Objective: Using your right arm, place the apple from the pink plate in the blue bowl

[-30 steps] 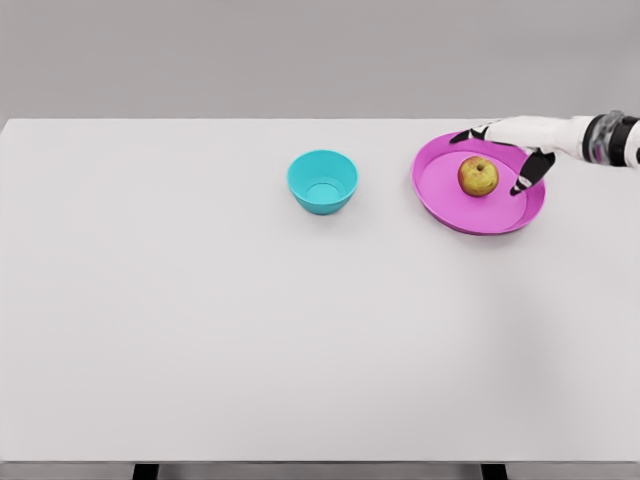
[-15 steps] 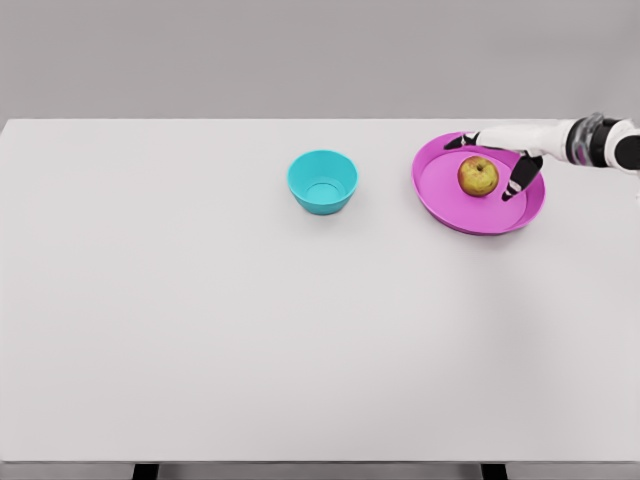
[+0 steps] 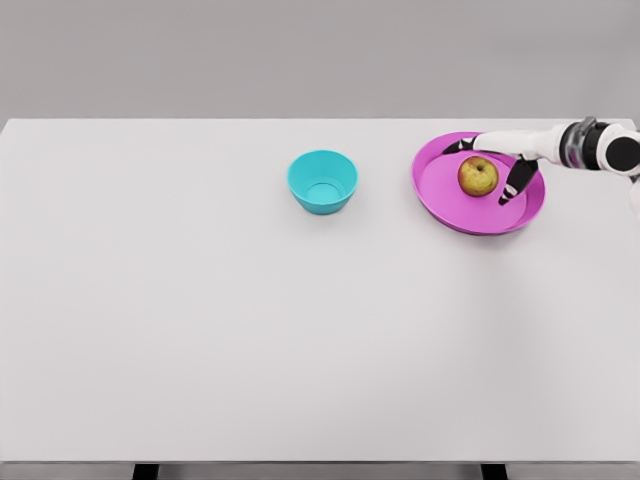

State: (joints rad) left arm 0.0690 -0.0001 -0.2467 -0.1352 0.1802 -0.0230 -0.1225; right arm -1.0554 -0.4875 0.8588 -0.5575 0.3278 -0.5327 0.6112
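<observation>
Now the right hand (image 3: 497, 155) brackets the apple (image 3: 478, 176) on the pink plate (image 3: 440, 195), fingers (image 3: 516, 182) spread for grasping, seemingly not yet closed.

- The table (image 3: 250, 330) fills most of the frame, from the lower edge up past the middle.
- The bowl (image 3: 322, 181) stands on the table just above centre of the frame.
- The plate (image 3: 440, 195) lies on the table to the right of the bowl, apart from it, in the upper right.
- The apple (image 3: 478, 176) sits on the plate.
- The right hand (image 3: 505, 152) reaches in from the right edge, over the plate, just behind and right of the apple.
</observation>
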